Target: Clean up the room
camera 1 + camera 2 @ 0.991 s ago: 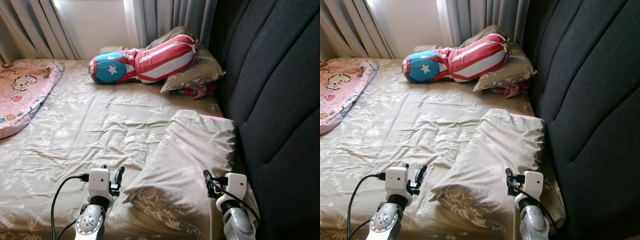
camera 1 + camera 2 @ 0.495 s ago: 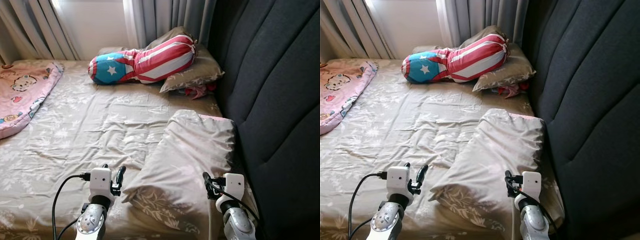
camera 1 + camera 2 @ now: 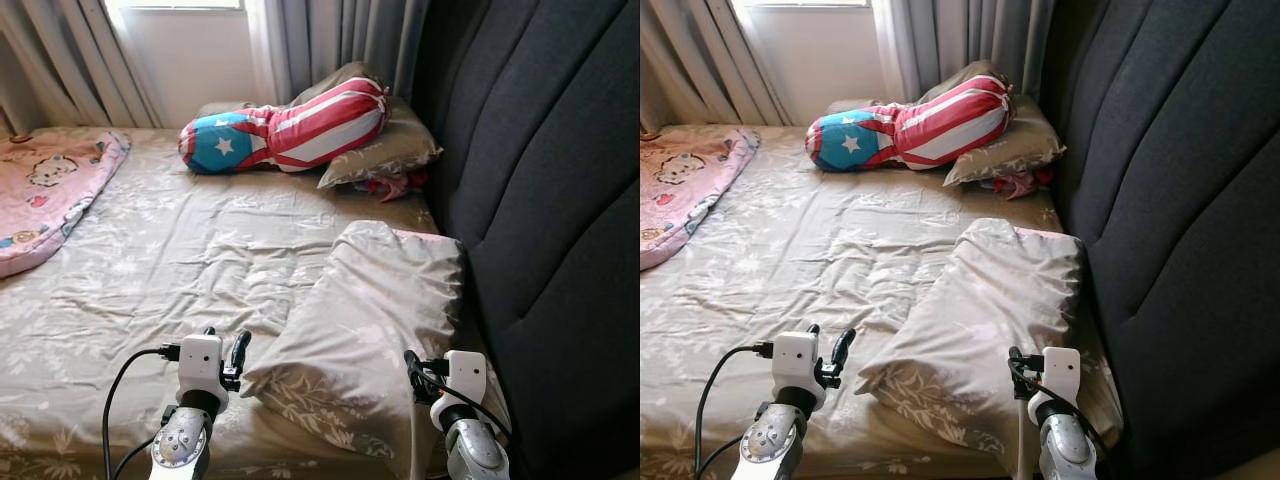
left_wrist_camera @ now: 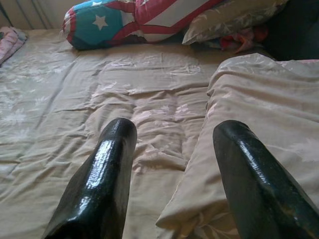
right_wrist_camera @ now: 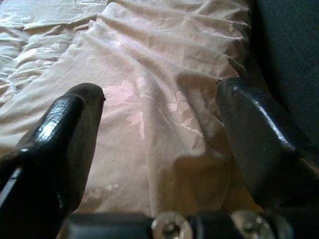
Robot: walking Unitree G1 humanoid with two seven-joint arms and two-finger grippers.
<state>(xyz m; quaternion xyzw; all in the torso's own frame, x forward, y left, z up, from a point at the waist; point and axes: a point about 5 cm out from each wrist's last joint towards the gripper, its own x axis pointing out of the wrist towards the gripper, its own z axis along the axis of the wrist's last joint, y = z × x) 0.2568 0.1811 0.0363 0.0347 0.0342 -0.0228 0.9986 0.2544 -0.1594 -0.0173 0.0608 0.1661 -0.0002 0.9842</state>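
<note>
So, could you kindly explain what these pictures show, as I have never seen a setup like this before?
This is a humanoid robot standing at a bed, about to tidy the room. The two wide pictures come from the twin cameras in its head, looking down over its silver arms. The other two come from cameras on its wrists, each looking along that arm's two black fingers. The left tool and right tool are both open and hold nothing. Between them lies a beige pillow, beside the dark padded headboard. Farther off, a stars-and-stripes bolster leans on a second pillow near the curtains, and a pink blanket lies at the robot's far left.
</note>
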